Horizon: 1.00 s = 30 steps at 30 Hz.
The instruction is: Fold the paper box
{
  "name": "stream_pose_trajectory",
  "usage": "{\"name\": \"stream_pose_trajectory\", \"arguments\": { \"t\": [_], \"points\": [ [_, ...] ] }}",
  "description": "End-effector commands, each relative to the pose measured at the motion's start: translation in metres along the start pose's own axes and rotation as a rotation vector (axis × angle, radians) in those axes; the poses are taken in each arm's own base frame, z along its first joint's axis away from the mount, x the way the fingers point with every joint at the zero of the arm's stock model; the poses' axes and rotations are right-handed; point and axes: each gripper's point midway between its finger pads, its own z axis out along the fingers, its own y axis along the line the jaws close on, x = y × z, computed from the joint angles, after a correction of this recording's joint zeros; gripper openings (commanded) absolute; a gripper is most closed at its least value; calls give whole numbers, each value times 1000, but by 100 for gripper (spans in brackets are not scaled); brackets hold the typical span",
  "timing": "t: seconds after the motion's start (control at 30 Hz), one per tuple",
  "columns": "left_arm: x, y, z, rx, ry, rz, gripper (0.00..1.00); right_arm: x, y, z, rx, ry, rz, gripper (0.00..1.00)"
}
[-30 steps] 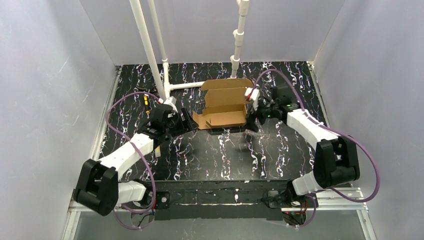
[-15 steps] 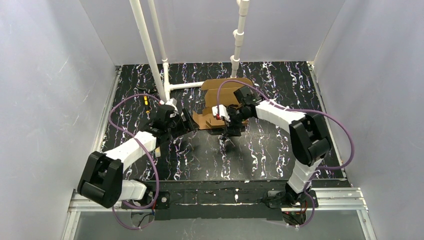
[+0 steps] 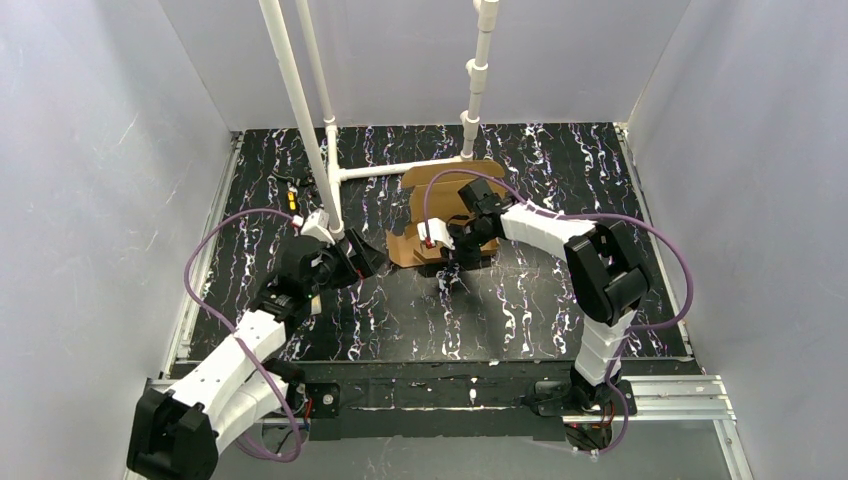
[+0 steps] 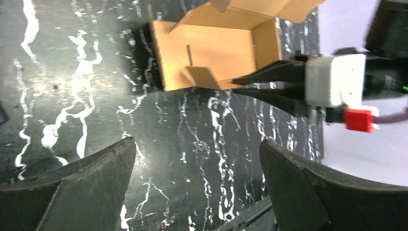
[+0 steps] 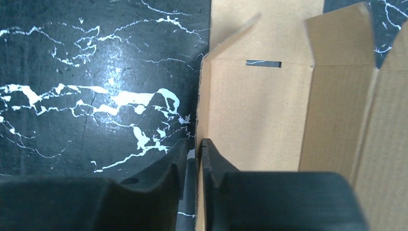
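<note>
Top view, box: the paper box sits half-formed mid-counter, lid panel standing raised behind it, toward the white pipe frame.
Top view, arms: the right hand is at the box's near wall; the left hand is just left of the box, apart from it.
Left wrist view: the left hand's fingers are spread wide, holding nothing; the box's open tray faces the camera.
Right wrist view: the right hand's fingers are nearly closed, pinching the box's wall edge between them.
Step in hand: likely raising or tucking that wall.
Next move: probably steadying the box with the left hand while the wall folds inward.
</note>
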Motion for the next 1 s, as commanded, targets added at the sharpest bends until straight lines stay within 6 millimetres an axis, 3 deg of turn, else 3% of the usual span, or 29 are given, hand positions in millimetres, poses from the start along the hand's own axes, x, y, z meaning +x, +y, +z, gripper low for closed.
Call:
{"name": "stream_pose_trajectory", "arguments": {
  "t": [0.0,0.13,0.3,0.53,0.8,0.97],
  "points": [
    [3,-31,-14,168,33,59,99,-8,0,-6,34,-17,-32,19],
    [7,-44,-23,231,54,26,94,-15,18,-12,12,-59,-9,1],
    [13,-51,-27,275,72,-56,90,-27,53,-22,-5,-117,-3,1],
    [18,-62,-26,324,102,-129,86,-29,106,-24,-87,-175,-2,1],
    [31,-72,-9,298,123,-114,80,-34,121,-25,-136,-212,-6,2],
    [43,-66,7,245,141,-100,77,-34,127,-27,-162,-208,-19,29]
  ]
}}
